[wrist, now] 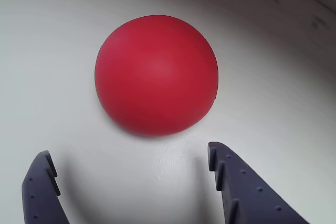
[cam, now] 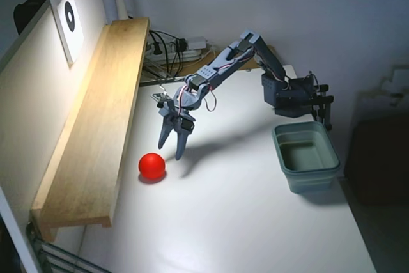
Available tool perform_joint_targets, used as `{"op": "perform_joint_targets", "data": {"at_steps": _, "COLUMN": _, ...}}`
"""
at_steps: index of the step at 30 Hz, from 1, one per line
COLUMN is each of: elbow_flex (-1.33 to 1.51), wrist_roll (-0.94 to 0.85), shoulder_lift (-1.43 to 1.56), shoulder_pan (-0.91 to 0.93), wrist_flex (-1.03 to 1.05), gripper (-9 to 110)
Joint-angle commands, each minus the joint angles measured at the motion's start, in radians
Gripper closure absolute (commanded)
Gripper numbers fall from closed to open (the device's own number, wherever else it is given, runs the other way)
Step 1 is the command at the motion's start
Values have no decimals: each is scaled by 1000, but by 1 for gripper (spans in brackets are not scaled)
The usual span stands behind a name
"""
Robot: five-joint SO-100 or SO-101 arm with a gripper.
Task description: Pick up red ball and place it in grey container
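- Gripper point(cam: 171, 153) hung spread apart above the white table point(cam: 236, 222), tips pointed down, nothing between them.
- Wrist view: both dark fingertips point(wrist: 44, 169) sat at the bottom edge, red ball point(wrist: 156, 74) just beyond them, not touching either.
- Red ball point(cam: 152, 165) rested on the table just left of and slightly nearer the camera than the gripper tips in the fixed view, close to the wooden shelf point(cam: 96, 132).
- Grey container point(cam: 305, 156) stood well right of the ball, beside the arm base point(cam: 295, 97), looked empty.
- Power strip and cables point(cam: 172, 49) lay farther back from the ball, behind the arm.
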Motion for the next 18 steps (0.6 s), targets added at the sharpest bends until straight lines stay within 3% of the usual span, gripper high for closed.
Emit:
{"op": "perform_joint_targets", "data": {"at_steps": 1, "elbow_flex": -127, "wrist_roll": 2, "shoulder_lift": -13, "shoulder_pan": -16, "wrist_flex": 40, "gripper": 63}}
{"op": "perform_joint_targets", "data": {"at_steps": 18, "elbow_flex": -454, "wrist_roll": 2, "shoulder_lift": -210, "shoulder_pan": 38, "wrist_flex": 169, "gripper": 63}}
